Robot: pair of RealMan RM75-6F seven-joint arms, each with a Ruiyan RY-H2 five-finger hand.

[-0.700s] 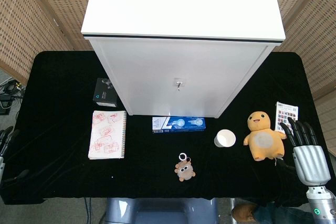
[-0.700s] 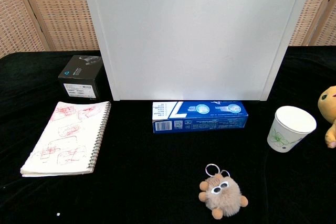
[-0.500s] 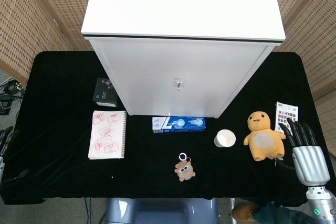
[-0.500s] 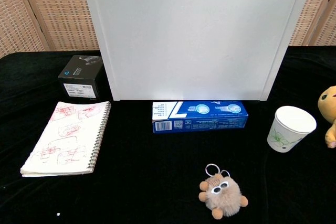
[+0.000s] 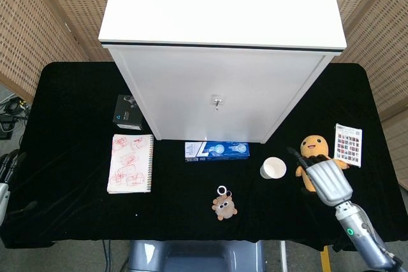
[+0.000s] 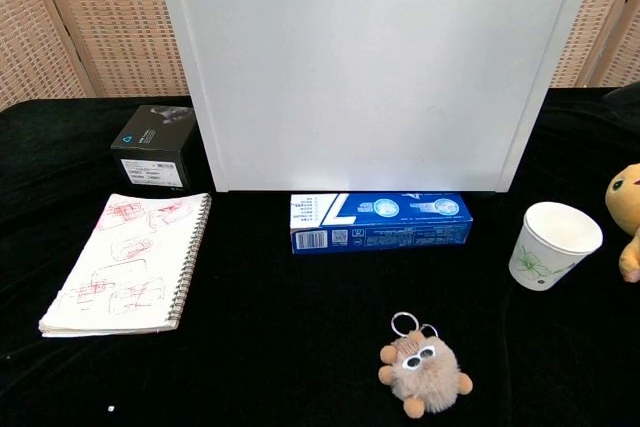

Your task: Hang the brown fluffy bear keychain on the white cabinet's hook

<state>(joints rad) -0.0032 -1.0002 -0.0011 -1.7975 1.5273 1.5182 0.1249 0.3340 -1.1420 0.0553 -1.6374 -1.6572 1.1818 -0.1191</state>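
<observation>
**Op:** Head view: bear (image 5: 224,207) lies on the black table (image 5: 76,125), near the front edge, ring (image 5: 222,190) toward the cabinet (image 5: 217,93). Long axis runs roughly front to back, ring end at the far side. Chest view shows the same: bear (image 6: 424,375) face up, ring (image 6: 405,323) lying flat just behind its head.

**Eng:** Which hand's closer?

**Op:** Right hand (image 5: 326,179). It hangs over the yellow plush (image 5: 311,151), right of the cup (image 5: 273,168). Bear sits to its left and a bit nearer the front edge, with the cup close to that line. Left hand (image 5: 7,173) is barely in frame at the far left edge, well apart from everything.

**Eng:** Hand states?

**Op:** Right holds nothing. I see the back of it and dark fingers pointing toward the cup, and they look loosely extended, so I'd call it unclenched. Left: only a sliver shows, so I cannot tell.

**Eng:** Hook?

**Op:** Small metal hook (image 5: 217,102) mid-front of the cabinet, almost straight behind the bear. Blue box (image 5: 217,150) lies between them at the cabinet's foot.

**Eng:** Blind spots?

**Op:** Chest view shows neither hand nor the hook, and the plush (image 6: 627,217) is cut off at the right edge. Head view hides most of the plush under my right hand. Ring's too small to judge its gap. My guess: sweep left past the cup, pinch near the ring.
</observation>
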